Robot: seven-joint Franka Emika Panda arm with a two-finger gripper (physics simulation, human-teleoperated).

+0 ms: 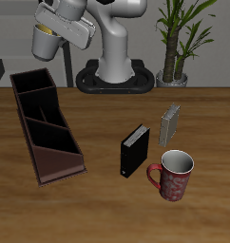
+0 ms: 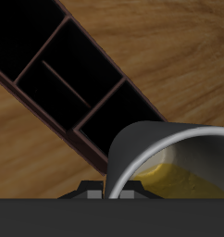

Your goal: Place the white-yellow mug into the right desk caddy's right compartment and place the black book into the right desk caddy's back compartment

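My gripper (image 1: 50,34) is shut on the white-yellow mug (image 1: 43,41) and holds it high in the air, above the far end of the right desk caddy (image 1: 31,142). In the wrist view the mug's white rim and yellow inside (image 2: 174,157) are close up, with the caddy's dark cells and dividers (image 2: 63,81) below it. The caddy is a long maroon-brown tray with several cells, all of them empty. The black book (image 1: 134,152) stands upright on the table, apart from the caddy and nearer the front edge.
A thin grey patterned book (image 1: 170,124) stands behind the black book. A dark red patterned mug (image 1: 174,175) stands near the front edge. The robot's base (image 1: 117,78) and a potted plant (image 1: 174,43) are at the table's back.
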